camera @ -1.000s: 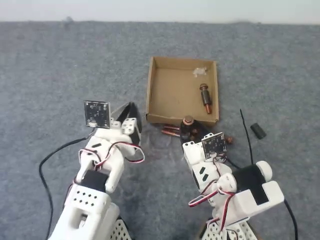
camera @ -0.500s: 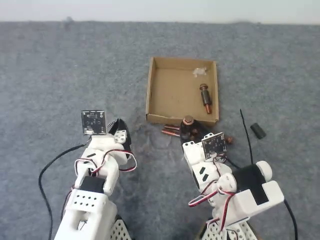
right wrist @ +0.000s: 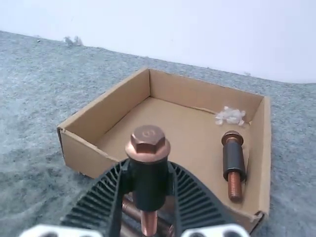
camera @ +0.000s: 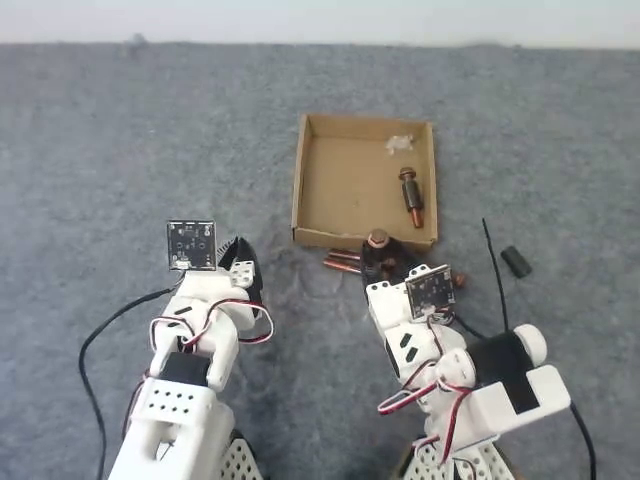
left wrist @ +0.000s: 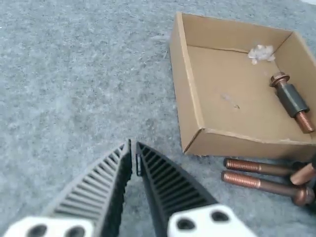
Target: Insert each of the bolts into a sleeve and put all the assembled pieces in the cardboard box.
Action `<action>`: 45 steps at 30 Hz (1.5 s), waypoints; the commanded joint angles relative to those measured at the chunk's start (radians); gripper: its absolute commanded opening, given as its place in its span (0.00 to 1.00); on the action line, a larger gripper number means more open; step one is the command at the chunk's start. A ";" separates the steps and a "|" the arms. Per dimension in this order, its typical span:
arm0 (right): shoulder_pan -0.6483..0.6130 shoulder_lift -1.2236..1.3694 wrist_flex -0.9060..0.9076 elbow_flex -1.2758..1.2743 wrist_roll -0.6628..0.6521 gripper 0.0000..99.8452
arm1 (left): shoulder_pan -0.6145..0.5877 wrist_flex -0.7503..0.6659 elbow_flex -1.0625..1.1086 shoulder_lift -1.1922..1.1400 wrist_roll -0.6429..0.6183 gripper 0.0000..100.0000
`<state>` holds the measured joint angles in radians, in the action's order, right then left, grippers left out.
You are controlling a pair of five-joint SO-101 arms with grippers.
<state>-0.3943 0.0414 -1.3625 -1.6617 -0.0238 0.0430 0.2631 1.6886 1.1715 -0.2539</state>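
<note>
Right wrist view: right gripper [right wrist: 147, 173] clamps a sleeved bolt [right wrist: 147, 143] upright, just outside the near wall of the cardboard box [right wrist: 98, 111], mid-table. Left gripper [left wrist: 133, 148] is closed, empty. Risk: bolt tip snagging that wall, or slipping from its sleeve, during transfer.

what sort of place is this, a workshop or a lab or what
Probably a small robotics test setup, not a workshop: two robot arms on a grey felt-like table cover, a plain white wall behind, a cardboard box and copper bolts.
</note>
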 commanded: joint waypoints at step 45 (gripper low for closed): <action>0.104 -0.251 1.811 1.201 0.002 0.01 | 0.005 -0.029 -0.008 0.021 0.009 0.01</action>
<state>-0.3007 -0.2731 0.4219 -0.6229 -0.0238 0.0430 0.2631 1.6886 1.1715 -0.2509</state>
